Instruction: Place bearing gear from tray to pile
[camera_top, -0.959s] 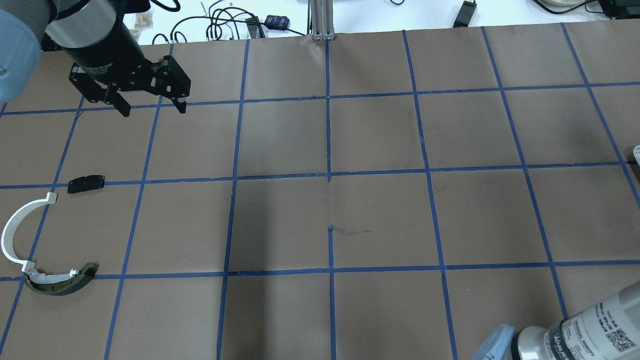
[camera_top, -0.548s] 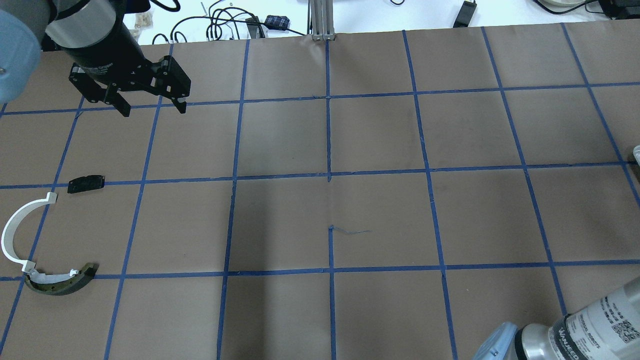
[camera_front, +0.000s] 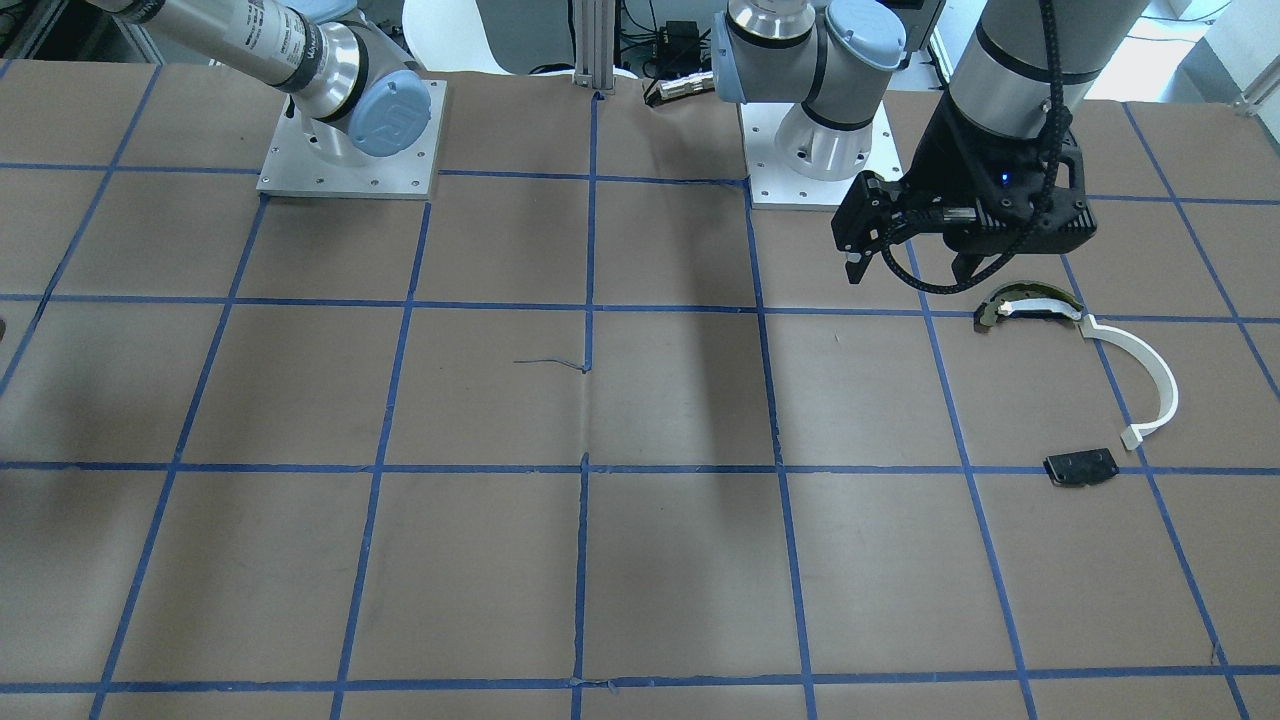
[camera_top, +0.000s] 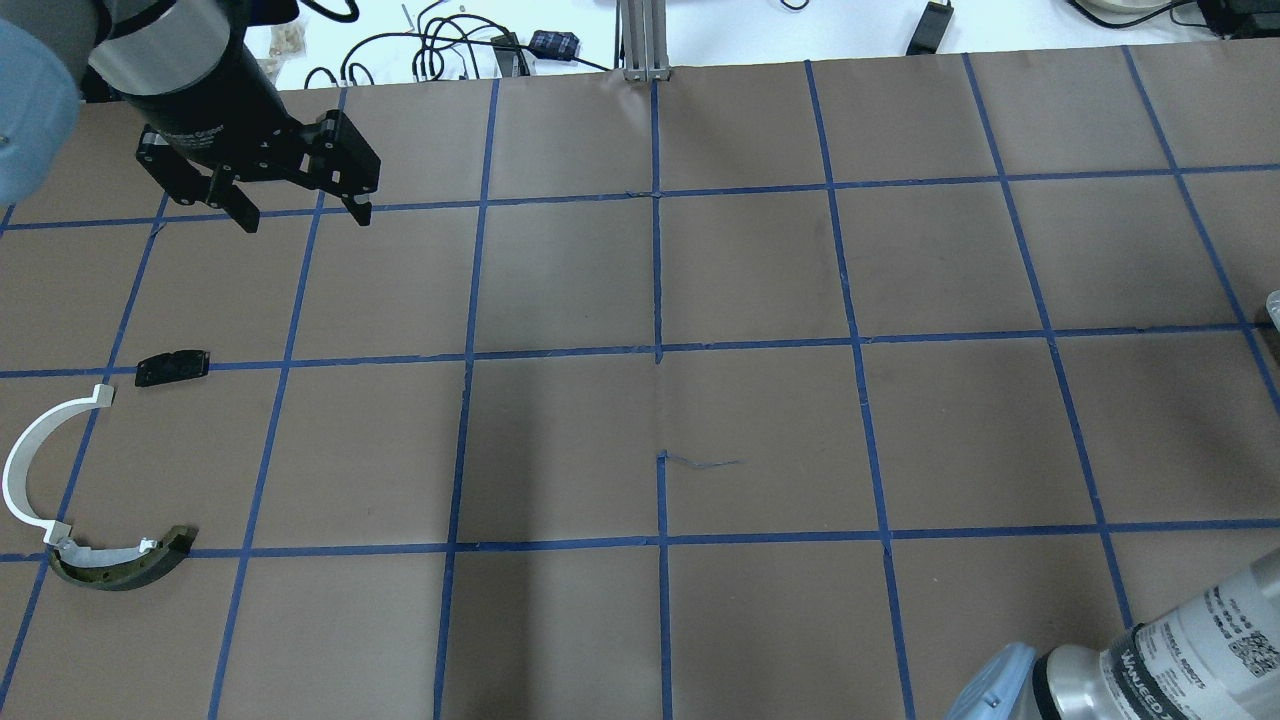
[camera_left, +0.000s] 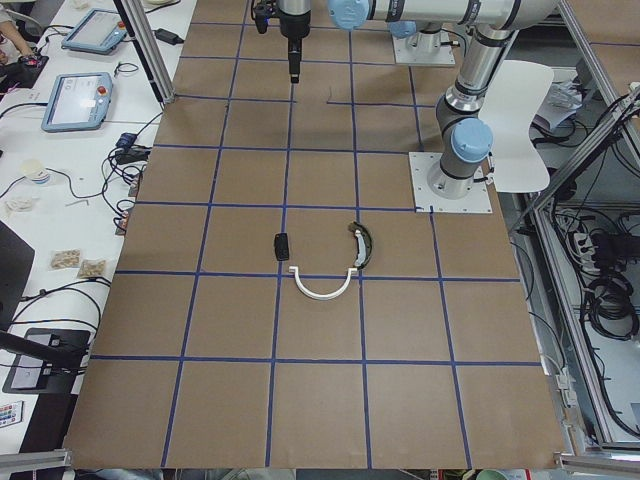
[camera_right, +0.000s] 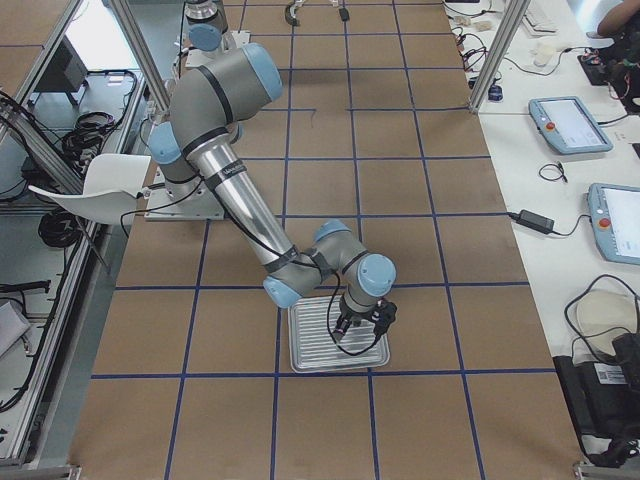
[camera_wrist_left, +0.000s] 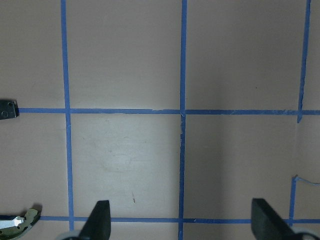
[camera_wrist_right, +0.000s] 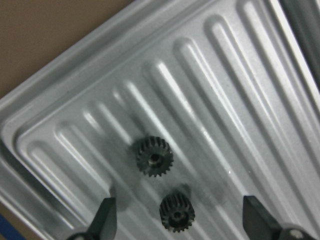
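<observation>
Front-facing view: at two o'clock, left gripper (camera_front: 908, 272) above brown paper-covered table with blue tape grid (camera_front: 640, 400), fingers spread wide, nothing between them. Just below it, toward three o'clock, pile of three loose parts (camera_front: 1082, 321) — dark curved olive-edged piece (camera_front: 1030, 300) touching one end of thin white curved arc strip (camera_front: 1168, 390), flat black plate (camera_front: 1080, 466) near the strip's other end, apart from it.

Overhead view: left gripper (camera_top: 303, 214) at ten o'clock, fingers far apart. Black plate (camera_top: 172, 367) at nine o'clock, white strip (camera_top: 28, 436) and olive-edged piece (camera_top: 125, 577) toward eight o'clock.

Left-end view: the three parts near centre, strip (camera_left: 322, 293) curving between plate (camera_left: 282, 245) and olive-edged piece (camera_left: 361, 245).

Right-end view: at six o'clock, right gripper (camera_right: 357, 325) low over ribbed silver metal tray (camera_right: 310, 345).

Left wrist view: only taped table between the wide-set fingers. Plate corner (camera_wrist_left: 7, 109) at nine o'clock, olive-edged tip (camera_wrist_left: 22, 221) at seven.

Right wrist view: right gripper (camera_wrist_right: 180, 225) spread wide and empty — small dark toothed bearing gear (camera_wrist_right: 154, 156) lying in the tray at centre, second gear (camera_wrist_right: 176, 212) at six o'clock, near but apart.
</observation>
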